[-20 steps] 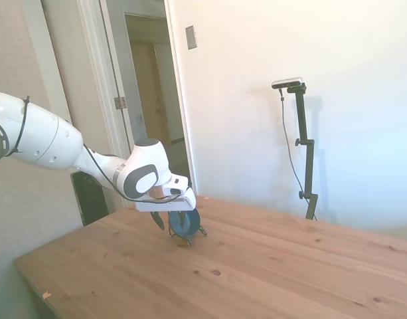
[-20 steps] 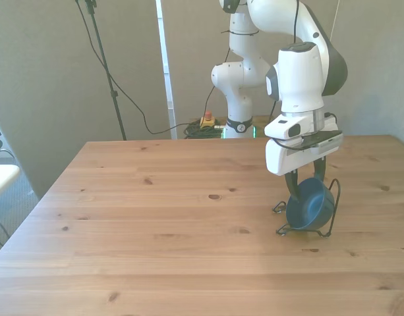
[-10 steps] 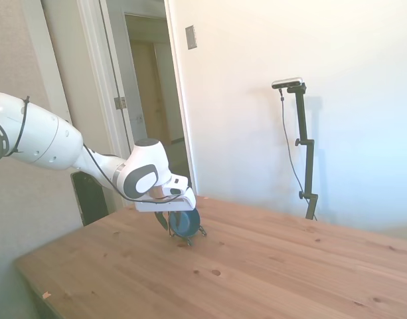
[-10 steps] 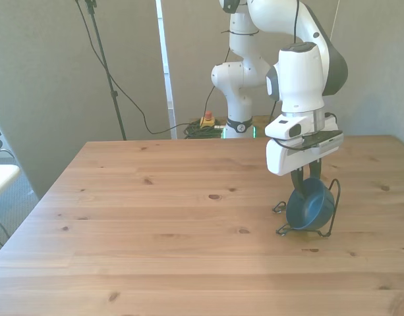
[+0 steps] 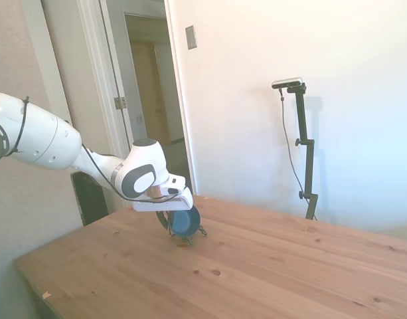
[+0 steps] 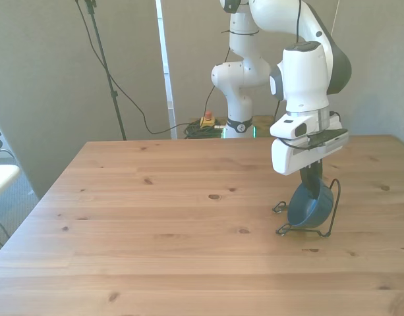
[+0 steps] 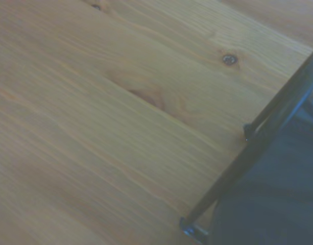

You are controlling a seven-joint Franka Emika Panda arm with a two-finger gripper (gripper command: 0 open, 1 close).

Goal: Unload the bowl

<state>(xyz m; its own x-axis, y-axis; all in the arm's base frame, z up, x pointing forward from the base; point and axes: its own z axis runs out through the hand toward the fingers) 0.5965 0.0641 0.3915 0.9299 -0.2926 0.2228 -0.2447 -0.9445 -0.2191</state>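
Small round dark-blue bowl standing on edge in thin black wire rack; gripper at its rim, unclear whether it grips it.

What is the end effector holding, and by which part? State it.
It cannot be told for sure: the end effector sits at the top rim of the bowl, which stands on edge in the wire rack.

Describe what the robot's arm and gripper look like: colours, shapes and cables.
The arm is glossy white with rounded, bulbous segments and dark grey joint bands. A thin black cable loops along it. The gripper has a boxy white body with dark, slim jaws beneath.
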